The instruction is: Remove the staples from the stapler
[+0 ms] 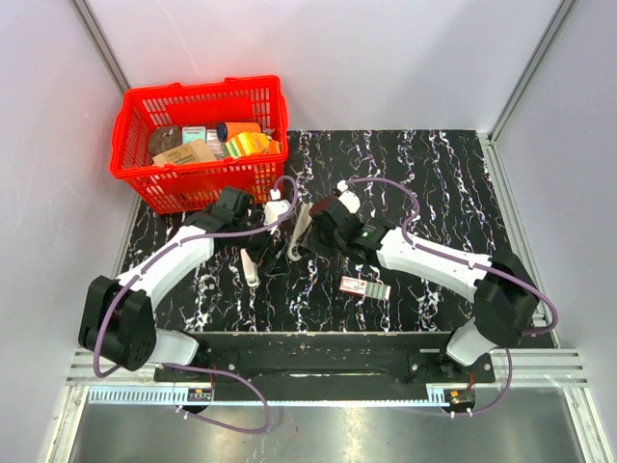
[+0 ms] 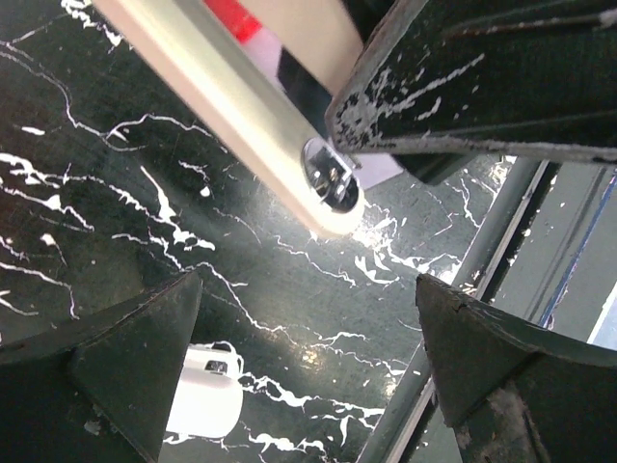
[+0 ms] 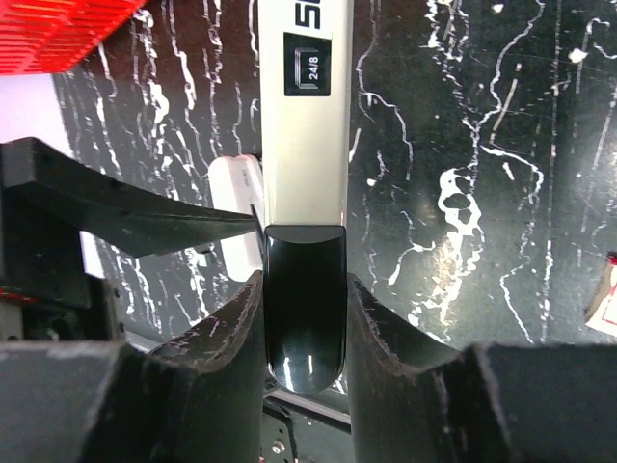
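Observation:
The stapler [image 1: 300, 230] is held up above the black marbled table between the two arms. My right gripper [image 1: 312, 237] is shut on it. In the right wrist view both fingers [image 3: 231, 328] press the stapler's glossy black end [image 3: 304, 318], and its pale arm [image 3: 304, 116] runs away from me. My left gripper [image 1: 272, 249] hangs open just left of the stapler. In the left wrist view its jaws stand wide apart around bare table [image 2: 308, 289], with the stapler's pale arm [image 2: 241, 96] and metal rivet above them. The staples are hidden.
A short white bar [image 1: 252, 269] lies by the left gripper and also shows as the white piece [image 2: 204, 391]. A small red-and-white box [image 1: 364, 286] lies near the front right. A red basket [image 1: 135, 169] with several items stands at the back left.

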